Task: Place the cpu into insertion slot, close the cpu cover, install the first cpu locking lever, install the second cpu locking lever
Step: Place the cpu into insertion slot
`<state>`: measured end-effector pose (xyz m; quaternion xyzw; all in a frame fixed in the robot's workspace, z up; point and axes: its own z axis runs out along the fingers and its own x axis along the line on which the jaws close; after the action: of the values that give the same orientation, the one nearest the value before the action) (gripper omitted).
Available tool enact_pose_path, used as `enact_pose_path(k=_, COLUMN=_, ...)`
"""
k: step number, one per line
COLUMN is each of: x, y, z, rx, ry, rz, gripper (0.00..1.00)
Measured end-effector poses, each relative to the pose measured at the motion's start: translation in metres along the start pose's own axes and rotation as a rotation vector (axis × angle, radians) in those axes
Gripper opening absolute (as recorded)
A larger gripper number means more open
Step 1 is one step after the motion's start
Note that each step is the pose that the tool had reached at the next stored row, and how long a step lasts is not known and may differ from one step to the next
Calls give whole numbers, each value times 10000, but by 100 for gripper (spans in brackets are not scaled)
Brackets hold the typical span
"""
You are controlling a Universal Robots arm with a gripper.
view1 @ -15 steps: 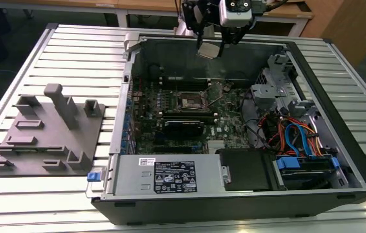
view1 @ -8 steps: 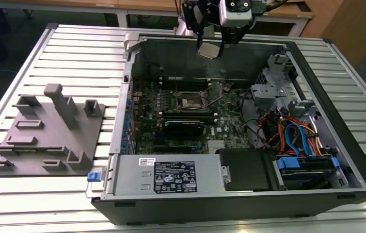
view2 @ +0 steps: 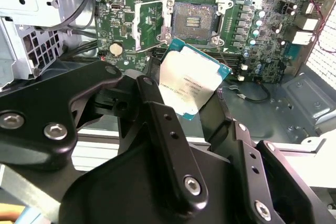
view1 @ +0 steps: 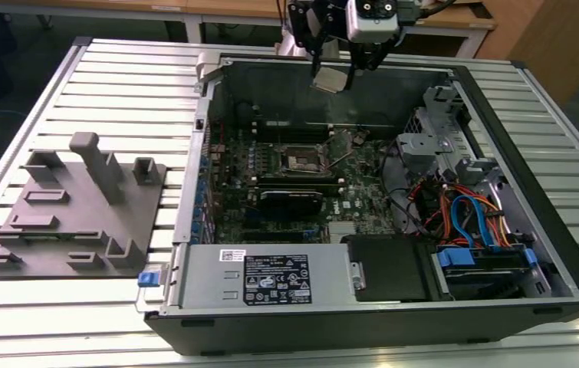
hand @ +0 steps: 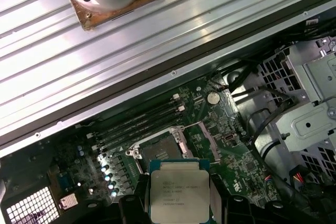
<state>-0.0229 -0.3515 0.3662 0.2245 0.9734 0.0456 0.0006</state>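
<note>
While fingers (view2: 163, 124) clamp the cpu (view2: 191, 85), the arm (view1: 371, 19) hangs above the case (view1: 371, 333).

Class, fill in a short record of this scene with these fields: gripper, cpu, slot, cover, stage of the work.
gripper: shut on the cpu, above the open case
cpu: held tilted over the board, not in the slot
slot: empty, contacts exposed
cover: swung open beside the slot
stage: cpu not yet placed; cover not closed
</note>
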Motion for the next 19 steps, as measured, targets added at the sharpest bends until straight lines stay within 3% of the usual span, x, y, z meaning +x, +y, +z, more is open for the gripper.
enact_pose_path(k=5, x=0, y=0, z=1, rx=-7, ry=-33, rz=370, gripper=54)
enact_pose_path(k=13, x=0, y=-1, z=5, rx=-24, ry=-158, rz=1726, gripper=54)
enact_pose_path(k=19, x=9, y=-5, z=6, rx=-27, ry=-168, rz=1835, gripper=54)
